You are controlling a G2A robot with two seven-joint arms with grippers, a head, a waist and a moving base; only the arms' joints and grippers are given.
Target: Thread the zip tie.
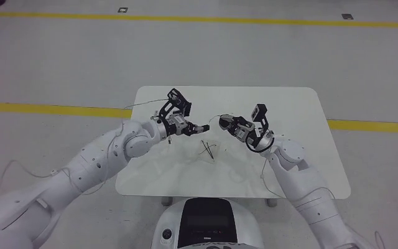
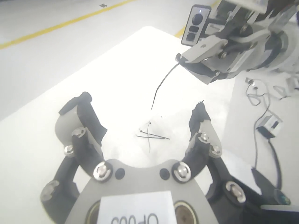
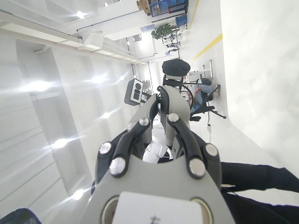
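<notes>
Between the spread fingers of your left hand [image 2: 142,102], which is open and holds nothing, you look straight at the free end of the zip tie [image 2: 161,85]. From that end the tie curves gently up and away from the left hand, its long axis nearly in line with your reach. It ends at the right hand [image 2: 184,61], which is pinched shut on the far end. Your left hand is nearer the loose end, just short of it, so I judge the catch falls to it. Below both hands, spare ties [image 2: 151,136] lie crossed on the tabletop [image 2: 112,71]; whether the hanging end touches them I cannot tell.
</notes>
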